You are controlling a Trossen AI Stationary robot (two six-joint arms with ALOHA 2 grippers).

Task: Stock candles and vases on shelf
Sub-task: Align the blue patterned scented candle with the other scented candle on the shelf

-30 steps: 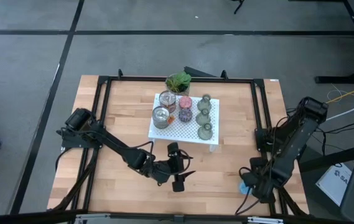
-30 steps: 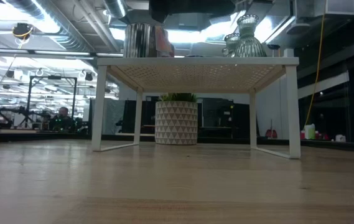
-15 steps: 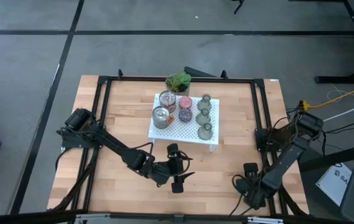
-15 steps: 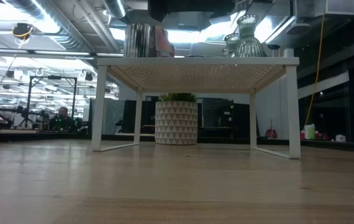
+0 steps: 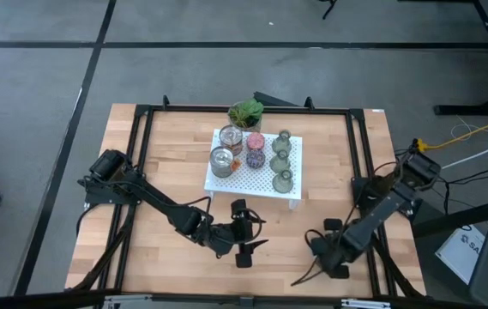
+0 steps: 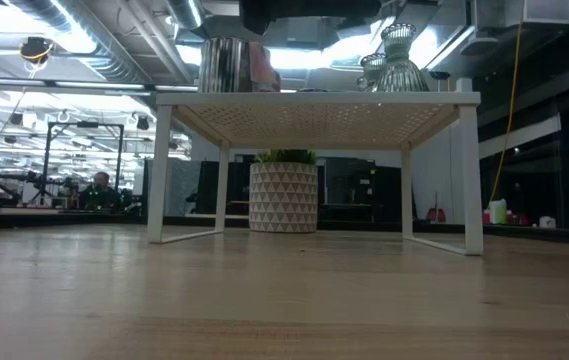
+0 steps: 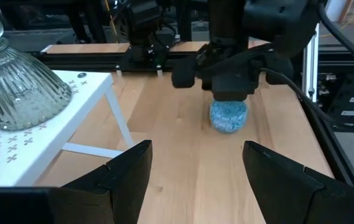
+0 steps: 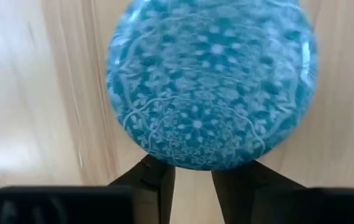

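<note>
While looking across the wooden table (image 5: pixel 166 163), shows the right gripper (image 7: pixel 229 99) set directly on top of the light blue candle (image 7: pixel 229 116) near the front right edge, well apart from the white shelf (image 5: pixel 261 182); cannot tell whether clamped on it or loose. Shows the left gripper (image 5: pixel 245 240) at front centre, partly open and empty. Finds the other candles (image 5: pixel 226 150) and three green vases (image 5: pixel 281 157) on the shelf.

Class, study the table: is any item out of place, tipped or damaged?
One light blue candle sits off the shelf, on the wooden tabletop, under the right hand. Silver candles and vases stand upright on it. Nothing looks damaged.
</note>
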